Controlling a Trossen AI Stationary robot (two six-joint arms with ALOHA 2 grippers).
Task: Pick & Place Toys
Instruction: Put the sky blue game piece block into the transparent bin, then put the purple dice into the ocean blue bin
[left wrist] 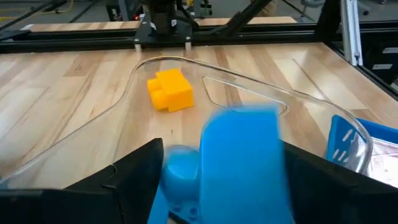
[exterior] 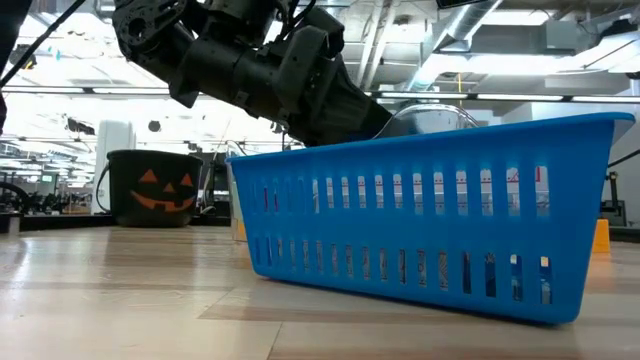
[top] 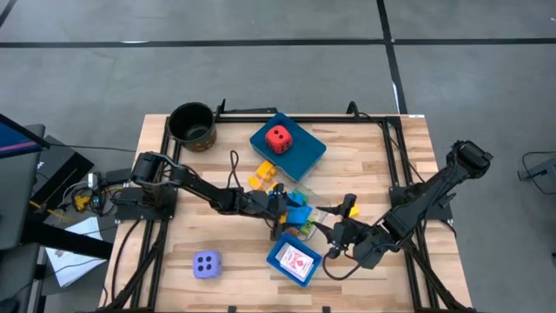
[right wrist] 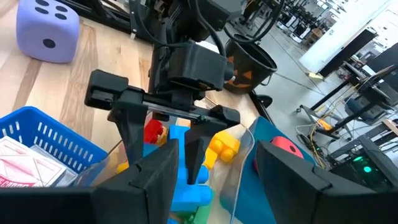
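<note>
Pale wood forms the table (top: pixel 174 196), which carries two blue trays, one dark pot, two dice and a cluster of bricks. One tray (top: pixel 300 149), turned corner-on near the far edge, holds the red die (top: pixel 278 138). The other tray (top: pixel 291 261), near the front edge, holds white, red-printed card (top: pixel 298 262) packs, one lying over another. The pot (top: pixel 192 124), with an orange pumpkin face in the low view, stands at the far left corner. One lavender die (top: pixel 206 264) sits alone near the front left, with four dots up.

Bricks lie mid-table between the trays; their exact number cannot be counted. A yellow brick (top: pixel 263 174) rests just before the far tray.

Both arms reach in to the cluster. The left gripper (right wrist: pixel 163 134) has a blue brick (left wrist: pixel 241 163) between its fingers, long axis upright, and the fingers stand apart on either side of it; whether they press it cannot be told. The right gripper (top: pixel 340 233) hovers just right of the cluster, fingers parted and empty. Red (right wrist: pixel 153 132) and yellow (right wrist: pixel 222 147) bricks show beside the left fingers.
</note>
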